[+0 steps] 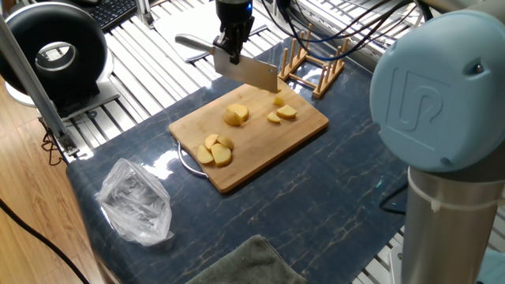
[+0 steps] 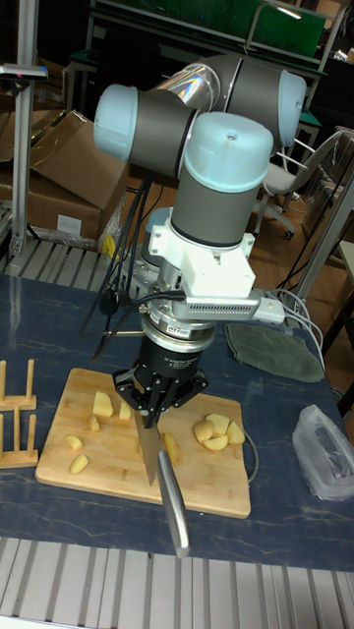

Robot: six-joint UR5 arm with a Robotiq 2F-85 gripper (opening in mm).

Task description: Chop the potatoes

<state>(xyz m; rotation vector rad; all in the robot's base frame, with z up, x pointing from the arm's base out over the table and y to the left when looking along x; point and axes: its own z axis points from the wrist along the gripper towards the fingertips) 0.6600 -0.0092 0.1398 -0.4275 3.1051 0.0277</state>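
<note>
Knife held above the cutting board

The gripper (image 1: 230, 54) pinches a knife (image 1: 245, 72); the potatoes (image 1: 236, 115) lie below it on the board (image 1: 300, 130), some nearly underneath, others farther off.

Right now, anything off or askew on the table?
Nothing stands out. The peeled pale-yellow potato pieces all lie on the bamboo board, none spilled. The two-finger gripper holds the steel cleaver above the board.

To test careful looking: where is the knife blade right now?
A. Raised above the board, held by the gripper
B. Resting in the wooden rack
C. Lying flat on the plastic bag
A: the gripper clamps the knife, its blade above the board.
</note>
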